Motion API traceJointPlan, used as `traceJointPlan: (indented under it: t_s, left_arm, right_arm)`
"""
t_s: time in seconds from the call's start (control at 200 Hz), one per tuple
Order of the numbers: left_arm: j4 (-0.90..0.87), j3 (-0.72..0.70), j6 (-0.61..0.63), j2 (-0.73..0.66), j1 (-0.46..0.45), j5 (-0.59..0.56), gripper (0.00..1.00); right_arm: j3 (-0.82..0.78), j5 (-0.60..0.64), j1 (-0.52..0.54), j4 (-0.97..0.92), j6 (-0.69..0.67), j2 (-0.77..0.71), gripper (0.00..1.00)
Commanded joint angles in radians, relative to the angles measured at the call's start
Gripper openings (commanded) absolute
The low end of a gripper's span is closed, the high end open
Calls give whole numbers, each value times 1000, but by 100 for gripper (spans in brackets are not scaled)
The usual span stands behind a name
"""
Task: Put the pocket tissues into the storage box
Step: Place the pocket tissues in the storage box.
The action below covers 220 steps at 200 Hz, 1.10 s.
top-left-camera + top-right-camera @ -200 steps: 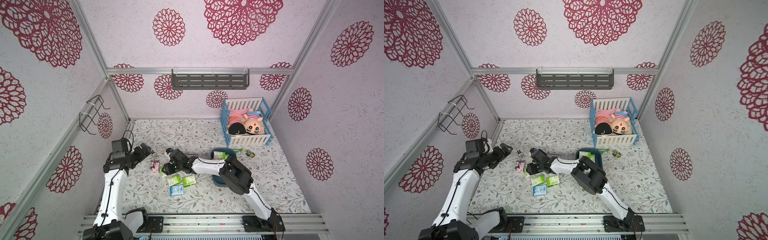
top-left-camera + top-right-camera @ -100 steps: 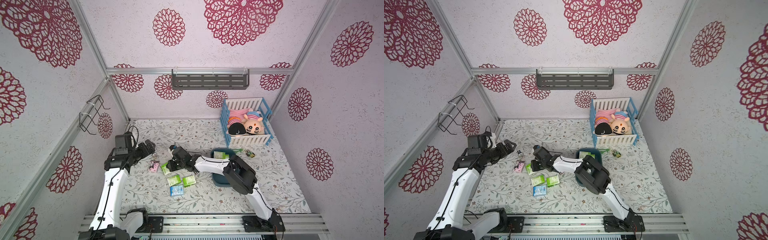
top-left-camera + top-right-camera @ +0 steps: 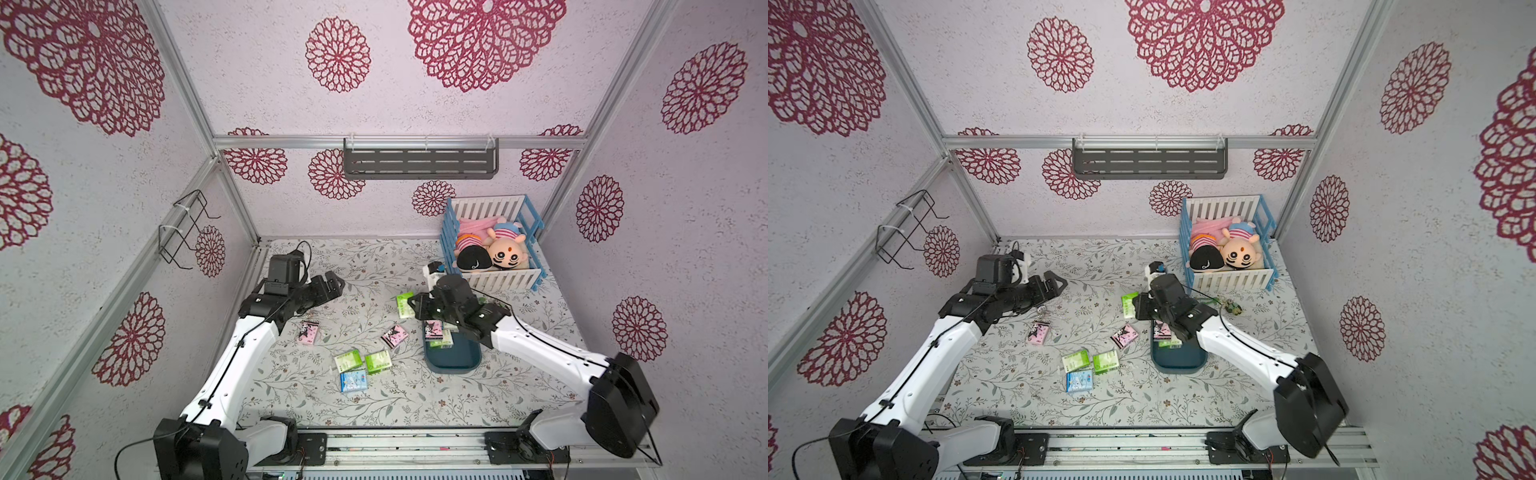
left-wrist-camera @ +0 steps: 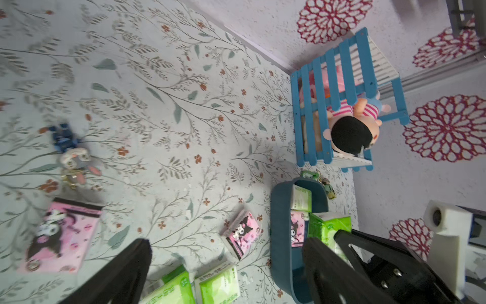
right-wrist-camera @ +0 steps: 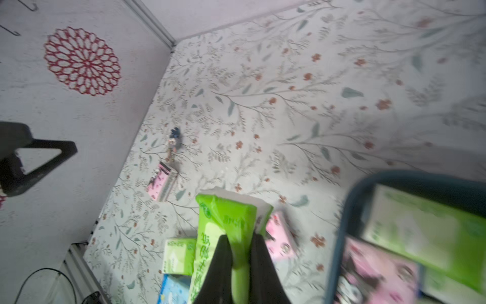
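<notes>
Pale walls [image 3: 249, 83] with red flower prints.
A grey shelf [image 3: 419, 164] hangs on the back wall; the floor [image 3: 374, 266] has a leaf-and-flower print.

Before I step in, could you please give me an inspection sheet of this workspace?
Surface: floral table mat, flat, no spills seen.
Job's things: teal storage box holds a pink pack and green ones; loose on the mat: two pink packs, two green packs, one light blue pack.
Clutter: keychain charm; small green figure; toy crib with plush dolls.
Grippers: left gripper open, empty; right gripper shut on a green tissue pack, short of the box.
Cables: black cable looped at the left wrist; none seen snagged.
Surroundings: flowered walls, grey shelf, wire rack.
</notes>
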Motion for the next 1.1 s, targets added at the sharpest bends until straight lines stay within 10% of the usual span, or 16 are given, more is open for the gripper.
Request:
traceJointPlan:
  t_s: [0.0,0.4,1.096]
  left_arm:
    - [105,47,-19,70,-115,6,97]
    - [308,161,-33,325,-401,135,97]
    - [284,190,-20,409,-465,103,97]
  right_arm:
    - [-105,94,-51,-178,-34,-155,0]
    - [-331,174,-145,-205,-45,-342,0]
    - [-379,193,-186,6,-136,-151,3]
